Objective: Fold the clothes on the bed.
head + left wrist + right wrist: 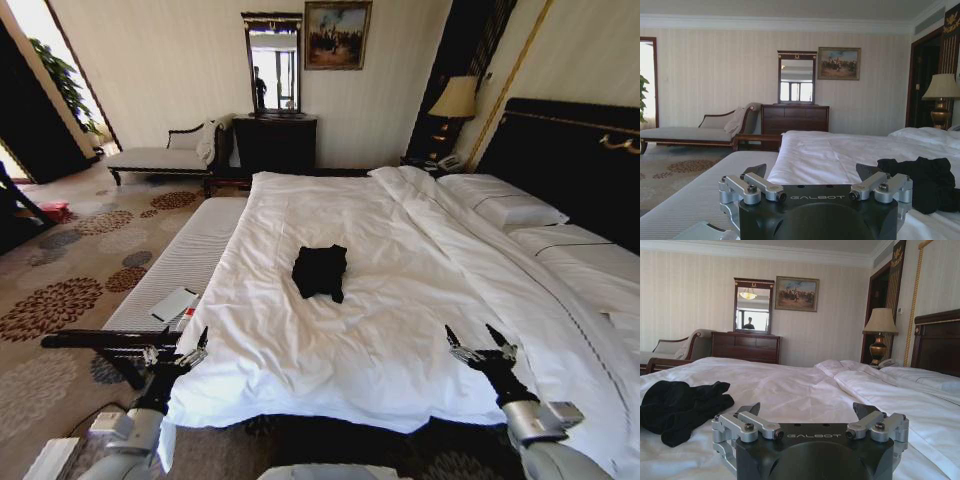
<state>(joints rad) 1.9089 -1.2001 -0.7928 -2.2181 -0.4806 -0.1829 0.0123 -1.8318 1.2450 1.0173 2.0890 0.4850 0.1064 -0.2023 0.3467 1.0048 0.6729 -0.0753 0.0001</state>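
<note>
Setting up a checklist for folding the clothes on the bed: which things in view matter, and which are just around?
Part of the job:
- crumpled black soft-fabric T-shirt
- large bed with white duvet
- left hand, open
- right hand, open

Just around:
- white-striped cushioned bench
- dark wooden dresser
- brass table lamp

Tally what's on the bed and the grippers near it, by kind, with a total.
Black T-shirt, crumpled on the white duvet: 1
Pillows at the headboard: 2
Open grippers at the bed's near edge, left gripper and right gripper: 2
Total: 5
</note>
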